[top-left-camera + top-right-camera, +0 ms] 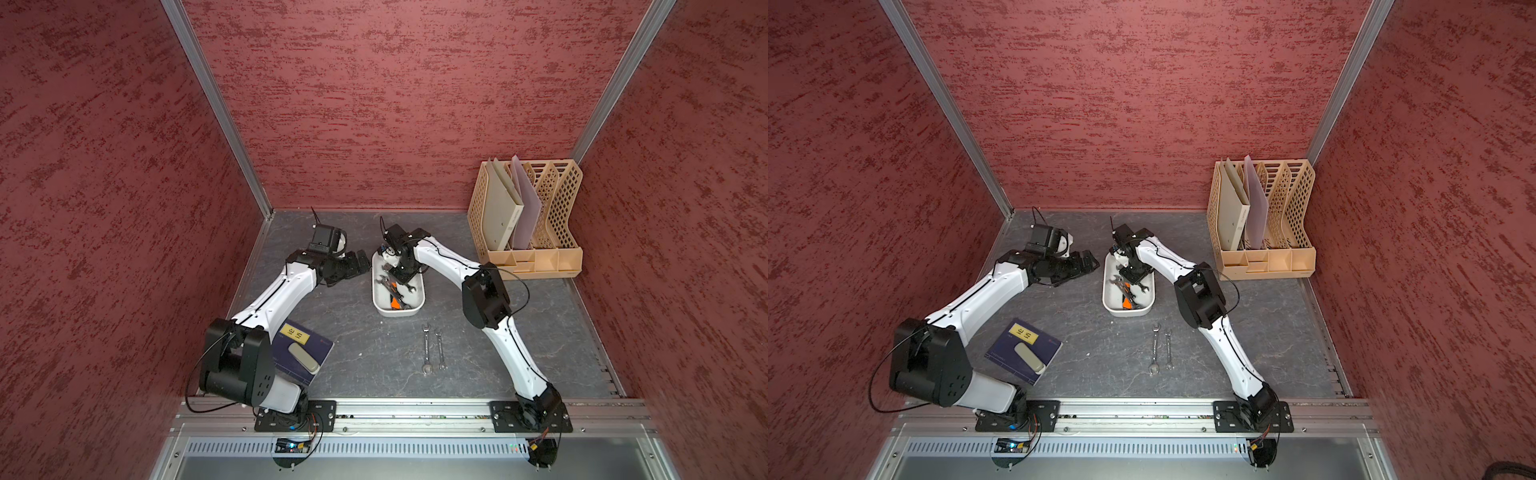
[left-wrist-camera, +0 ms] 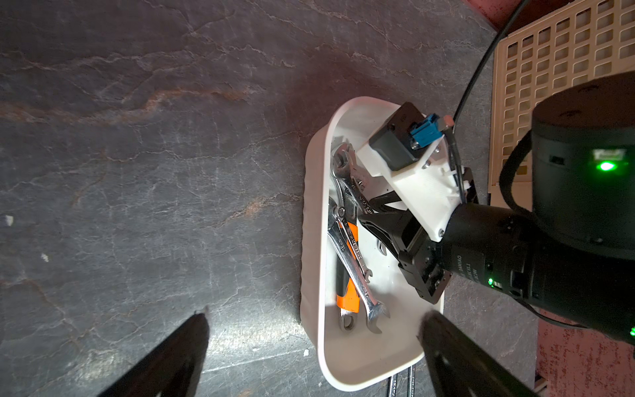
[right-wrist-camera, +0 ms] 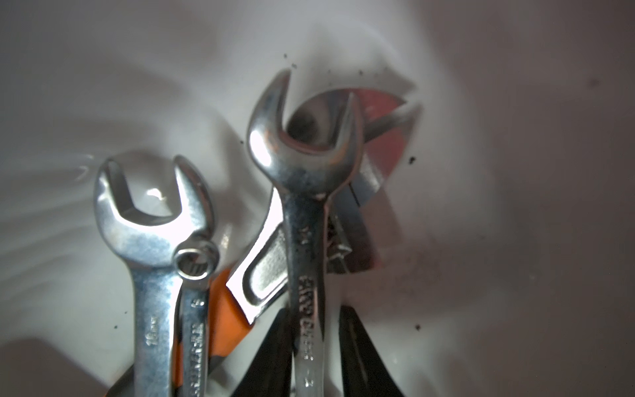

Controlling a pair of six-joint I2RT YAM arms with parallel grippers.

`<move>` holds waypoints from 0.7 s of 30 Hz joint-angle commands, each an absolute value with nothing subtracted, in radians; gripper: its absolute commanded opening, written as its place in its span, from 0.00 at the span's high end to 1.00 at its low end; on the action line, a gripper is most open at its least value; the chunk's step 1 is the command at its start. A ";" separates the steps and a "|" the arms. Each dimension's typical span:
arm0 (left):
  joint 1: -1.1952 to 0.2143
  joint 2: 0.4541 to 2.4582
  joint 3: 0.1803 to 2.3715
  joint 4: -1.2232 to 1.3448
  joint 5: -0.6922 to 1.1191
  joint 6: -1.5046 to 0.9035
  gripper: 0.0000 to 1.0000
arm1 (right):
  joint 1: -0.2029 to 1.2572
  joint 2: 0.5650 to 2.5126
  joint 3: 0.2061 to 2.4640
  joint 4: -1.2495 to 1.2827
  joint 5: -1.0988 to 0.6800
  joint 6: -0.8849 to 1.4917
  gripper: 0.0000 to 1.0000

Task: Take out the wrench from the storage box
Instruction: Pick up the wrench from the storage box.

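The white storage box (image 1: 397, 312) (image 1: 1127, 312) stands mid-table and holds several steel wrenches and an orange-handled adjustable one (image 2: 347, 295). My right gripper (image 3: 311, 311) (image 1: 401, 276) reaches down into the box. Its two black fingers (image 3: 275, 343) straddle the shank of one open-ended wrench (image 3: 305, 240), with a thin gap still showing on one side. A second wrench (image 3: 151, 223) and a small ring spanner (image 3: 196, 261) lie beside it. My left gripper (image 2: 316, 314) (image 1: 363, 259) hovers wide open next to the box's far left side, holding nothing.
Two wrenches (image 1: 427, 349) (image 1: 439, 347) lie side by side on the dark table in front of the box. A beige lattice file rack (image 1: 528, 216) stands at the back right. A blue notebook (image 1: 1025, 353) with a beige case on it lies front left.
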State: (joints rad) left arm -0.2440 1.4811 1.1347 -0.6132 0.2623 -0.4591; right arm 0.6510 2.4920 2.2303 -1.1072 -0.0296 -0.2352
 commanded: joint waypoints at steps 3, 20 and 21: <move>-0.236 1.493 1.149 -0.611 0.264 -0.457 0.00 | 0.661 2.522 2.246 -1.066 -0.005 -0.216 0.74; -0.235 1.491 1.150 -0.609 0.275 -0.457 0.00 | 0.682 2.457 2.181 -1.012 0.005 -0.129 0.90; -0.235 1.490 1.150 -0.610 0.275 -0.457 0.00 | 0.684 2.451 2.178 -1.007 0.009 -0.120 0.91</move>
